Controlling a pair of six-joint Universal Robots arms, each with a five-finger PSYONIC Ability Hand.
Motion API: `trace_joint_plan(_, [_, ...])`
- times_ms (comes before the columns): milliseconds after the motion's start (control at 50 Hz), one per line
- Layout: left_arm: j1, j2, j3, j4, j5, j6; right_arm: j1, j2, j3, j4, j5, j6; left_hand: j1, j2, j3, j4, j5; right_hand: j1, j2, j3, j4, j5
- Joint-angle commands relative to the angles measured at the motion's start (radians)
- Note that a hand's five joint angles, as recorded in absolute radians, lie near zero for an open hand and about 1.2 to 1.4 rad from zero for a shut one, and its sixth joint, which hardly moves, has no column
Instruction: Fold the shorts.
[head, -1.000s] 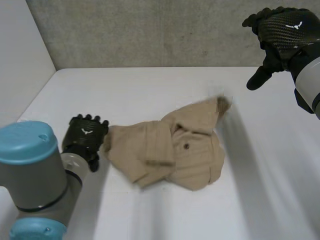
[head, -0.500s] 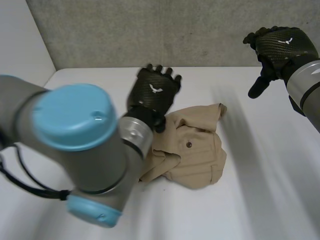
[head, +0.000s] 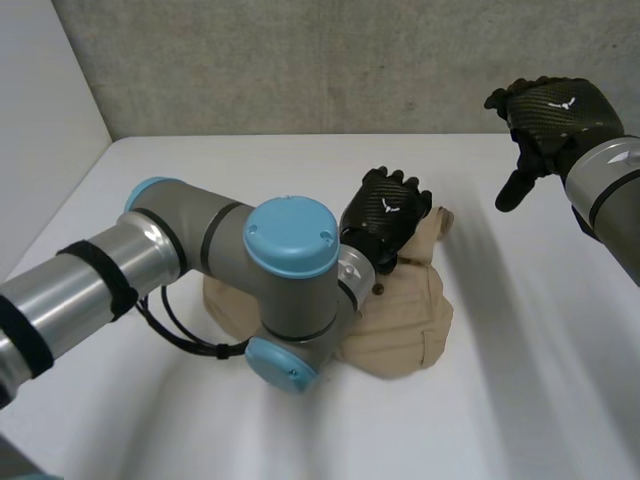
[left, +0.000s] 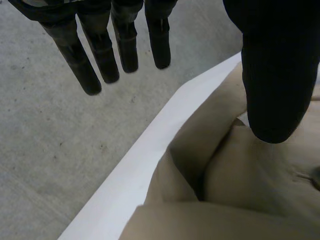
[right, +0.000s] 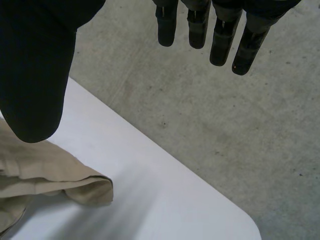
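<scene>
A: Status? Biggest first.

B: White counter (head: 560, 390). The left arm (head: 200, 245) reaches across it and hides the middle of the cloth. The tan shorts (head: 412, 322) lie bunched in a rough heap, under the left palm and back from its fingertips.

A: Hands?

B: Left hand (head: 386, 214) hovers over the far edge of the shorts. Its fingers (left: 85, 70) are straight and the thumb (left: 274, 75) stands apart from them, nothing held. The cloth sits below the thumb, and the fingertips reach beyond the cloth's edge. Right hand (head: 552, 108) is up in the air, well apart from the cloth. Its fingers (right: 220, 40) are released too, empty. One loose corner (right: 75, 187) of the shorts lies below its thumb.

A: Step in hand?

B: My read is that the left is lining up a grasp at that far edge. The fold looks barely begun.

A: How to do it right?

B: Bring the fingers down on the edge itself, not the middle of the heap, with the thumb under a single layer if possible. Pinch, lift low, and drag the cloth flat before folding, or the bunching gets locked in. The right hand should come down on the loose corner so both ends move together.
</scene>
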Motion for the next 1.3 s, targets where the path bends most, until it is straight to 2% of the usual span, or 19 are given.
trace_joint_plan(20, [0.005,-0.083,0.121,-0.02,0.058,-0.002,0.0,0.02,-0.001,-0.001,0.0,-0.001,0.15,0.154,0.16,0.157,0.154,0.015,-0.036,-0.039,-0.056,-0.065])
trace_joint_plan(160, [0.005,-0.138,0.183,-0.049,0.083,-0.002,0.0,0.026,-0.003,-0.003,0.0,-0.003,0.229,0.233,0.239,0.236,0.233,0.015,-0.036,-0.039,-0.056,-0.065])
trace_joint_plan(240, [0.01,-0.178,0.233,-0.066,0.086,-0.002,-0.003,0.034,-0.006,-0.005,0.0,-0.003,0.375,0.379,0.385,0.383,0.38,0.015,-0.036,-0.039,-0.056,-0.065])
trace_joint_plan(280, [0.022,-0.193,0.253,-0.066,0.086,-0.002,-0.009,0.036,-0.008,-0.003,0.0,-0.003,0.591,0.596,0.601,0.599,0.596,0.015,-0.036,-0.039,-0.056,-0.065])
trace_joint_plan(320, [0.025,-0.195,0.257,-0.066,0.086,-0.002,-0.018,0.036,-0.006,-0.005,0.0,-0.003,0.697,0.702,0.708,0.705,0.702,0.015,-0.036,-0.039,-0.056,-0.065])
trace_joint_plan(340, [0.033,-0.198,0.269,-0.064,0.072,-0.004,-0.02,0.036,-0.006,-0.005,0.0,-0.003,0.989,0.993,0.999,0.997,0.993,0.015,-0.036,-0.039,-0.056,-0.065])
trace_joint_plan(400, [0.034,-0.194,0.27,-0.064,0.06,-0.004,-0.026,0.04,-0.008,-0.003,0.0,-0.003,0.992,0.996,1.002,1.0,0.996,0.015,-0.036,-0.039,-0.056,-0.065])
trace_joint_plan(460, [0.034,-0.148,0.256,-0.063,-0.024,-0.004,-0.034,0.043,-0.012,0.0,0.002,-0.001,0.992,0.996,1.002,1.0,0.996,0.015,-0.036,-0.039,-0.056,-0.065])
trace_joint_plan(500, [0.036,-0.123,0.248,-0.061,-0.043,-0.005,-0.057,0.049,-0.021,0.006,0.011,0.003,0.992,0.996,1.002,1.0,0.996,0.015,-0.036,-0.039,-0.056,-0.065])
trace_joint_plan(540, [0.048,-0.002,0.17,-0.06,-0.086,-0.04,-0.076,0.051,-0.026,0.017,0.014,0.005,0.992,0.996,1.002,1.0,0.996,0.015,-0.036,-0.039,-0.056,-0.065])
trace_joint_plan(620, [0.073,0.127,0.046,-0.053,-0.08,-0.127,-0.081,0.065,-0.055,0.13,0.009,0.035,0.992,0.996,1.002,1.0,0.996,0.015,-0.036,-0.039,-0.056,-0.065])
trace_joint_plan(640, [0.1,0.208,-0.041,-0.031,-0.081,-0.178,-0.081,0.071,-0.06,0.153,0.008,0.051,0.992,0.996,1.002,1.0,0.996,0.015,-0.036,-0.039,-0.056,-0.065])
trace_joint_plan(720, [0.113,0.301,-0.159,0.006,-0.088,-0.212,-0.086,0.085,-0.058,0.253,-0.015,0.208,0.992,0.996,1.002,1.0,0.996,0.015,-0.036,-0.039,-0.056,-0.065])
trace_joint_plan(780, [0.114,0.345,-0.229,0.032,-0.095,-0.214,-0.093,0.085,-0.009,0.273,-0.078,0.371,0.992,0.996,1.002,1.0,0.996,0.015,-0.036,-0.039,-0.056,-0.065])
trace_joint_plan(820, [0.114,0.352,-0.241,0.037,-0.1,-0.214,-0.1,0.085,0.029,0.27,-0.113,0.434,0.992,0.996,1.002,1.0,0.996,0.015,-0.036,-0.039,-0.056,-0.065])
trace_joint_plan(940, [0.117,0.484,-0.313,0.04,-0.212,-0.225,-0.133,0.092,0.158,0.197,-0.212,0.595,0.992,0.996,1.002,1.0,0.996,0.015,-0.036,-0.039,-0.056,-0.065])
trace_joint_plan(1020, [0.126,0.55,-0.347,0.042,-0.224,-0.232,-0.126,0.146,0.206,0.122,-0.238,0.643,0.992,0.996,1.002,1.0,0.996,0.015,-0.036,-0.039,-0.056,-0.065])
trace_joint_plan(1140, [0.13,0.63,-0.392,0.042,-0.223,-0.275,-0.109,0.236,0.186,0.075,-0.23,0.69,0.992,0.996,1.002,1.0,0.996,0.015,-0.036,-0.039,-0.056,-0.065])
trace_joint_plan(1300, [0.13,0.688,-0.421,0.042,-0.221,-0.304,0.0,0.353,0.092,0.058,-0.215,0.741,0.992,0.996,1.002,1.0,0.996,0.015,-0.036,-0.039,-0.056,-0.065])
